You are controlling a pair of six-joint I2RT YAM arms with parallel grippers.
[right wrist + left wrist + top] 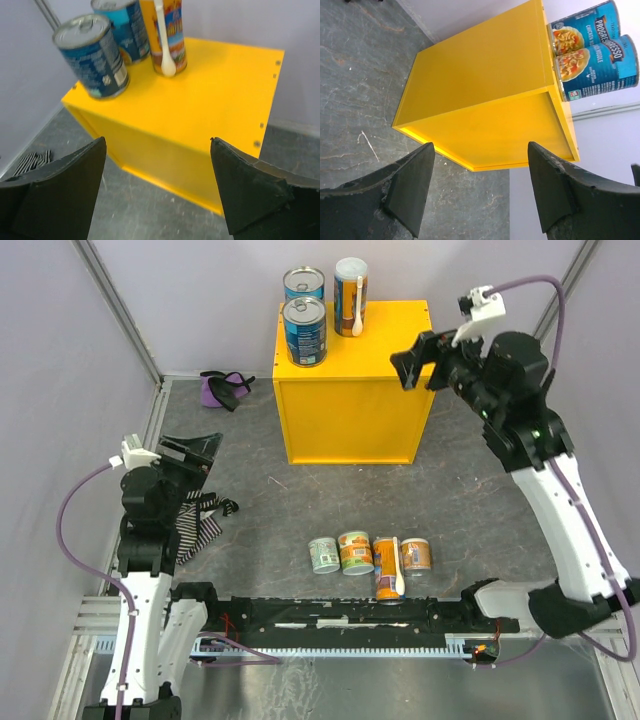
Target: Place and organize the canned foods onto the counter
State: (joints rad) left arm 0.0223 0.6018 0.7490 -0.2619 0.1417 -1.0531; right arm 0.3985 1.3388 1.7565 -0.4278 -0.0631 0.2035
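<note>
Left gripper (480, 195) is raised well above the left side of the dark grey mottled tabletop (470, 490), jaws spread wide, nothing between them, facing the bright yellow cube-shaped box (350, 410). Right gripper (157, 192) is up in the air just off the box's right top corner, jaws also released and empty, aimed across the box top. Three cans are on the box, grouped at its far-left corner: front blue-labelled can with silver lid (305, 332) at the left edge, rear blue-labelled can (304, 285) right behind it and touching or nearly so, and an upright tall orange can with white spoon (351, 297) just beside them on the right. The rest of the box top is bare yellow. Four more cans sit in a tight row on the tabletop near the arm bases, well apart from the box: short pale-green can (323, 555), short orange can (355, 552), second tall orange can with spoon (387, 568), and another short orange can (416, 555). Purple cloth bundle (225, 388) lies at the far left beside the wall. Black-and-white striped cloth (200, 525) lies by the left arm.
</note>
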